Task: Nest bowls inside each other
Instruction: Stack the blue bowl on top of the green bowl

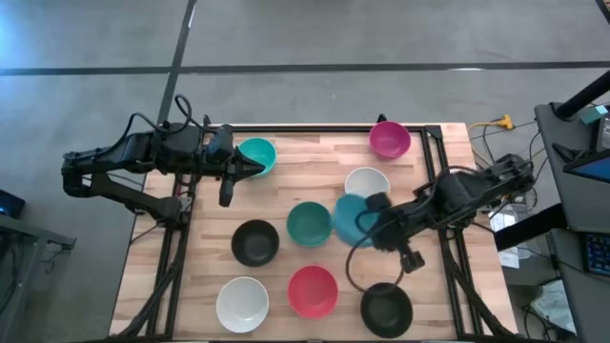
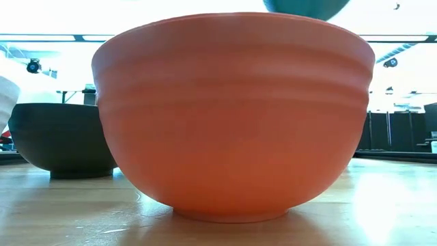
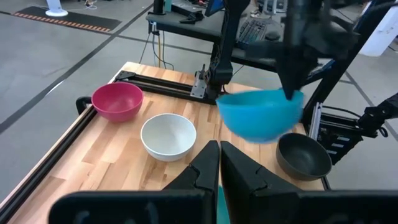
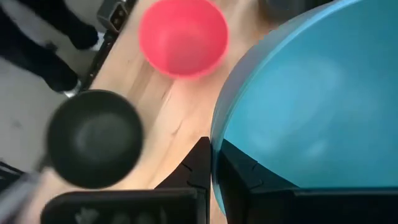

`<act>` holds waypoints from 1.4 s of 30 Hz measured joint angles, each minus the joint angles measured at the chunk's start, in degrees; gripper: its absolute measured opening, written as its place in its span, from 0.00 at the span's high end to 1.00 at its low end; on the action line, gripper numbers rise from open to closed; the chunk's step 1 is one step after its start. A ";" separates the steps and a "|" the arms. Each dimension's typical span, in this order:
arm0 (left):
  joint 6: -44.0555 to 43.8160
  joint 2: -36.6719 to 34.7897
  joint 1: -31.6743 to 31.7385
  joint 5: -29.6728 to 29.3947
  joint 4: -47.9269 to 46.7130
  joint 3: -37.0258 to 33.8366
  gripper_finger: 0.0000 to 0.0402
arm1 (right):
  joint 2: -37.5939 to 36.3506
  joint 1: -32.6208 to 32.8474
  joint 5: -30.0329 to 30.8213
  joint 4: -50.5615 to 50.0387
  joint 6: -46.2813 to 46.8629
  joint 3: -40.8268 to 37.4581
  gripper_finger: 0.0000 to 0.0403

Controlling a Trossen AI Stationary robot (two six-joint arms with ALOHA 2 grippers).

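My right gripper is shut on the blue bowl and holds it in the air over the table's middle, beside a teal bowl and a white bowl. My left gripper is shut and hangs over the near rim of the other teal bowl at the far left. Teal shows through the slit between its fingers. Magenta, black, white, red and black bowls stand on their bases on the table. My right gripper has the blue bowl by its rim, one finger inside the hollow and one outside. It comes from above, slanting in from the table's right. The bowl is lifted clear of the table, mouth upward and slightly tilted.
The wooden table has a black rail frame along its far and side edges. In the low view the red bowl fills the front, with a black bowl behind it on the left. A desk with equipment stands off the right side.
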 joint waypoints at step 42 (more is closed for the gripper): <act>-2.89 -6.11 -0.81 -0.67 -10.71 -0.04 1.00 | 36.61 -12.11 7.43 -10.95 -19.34 27.13 0.97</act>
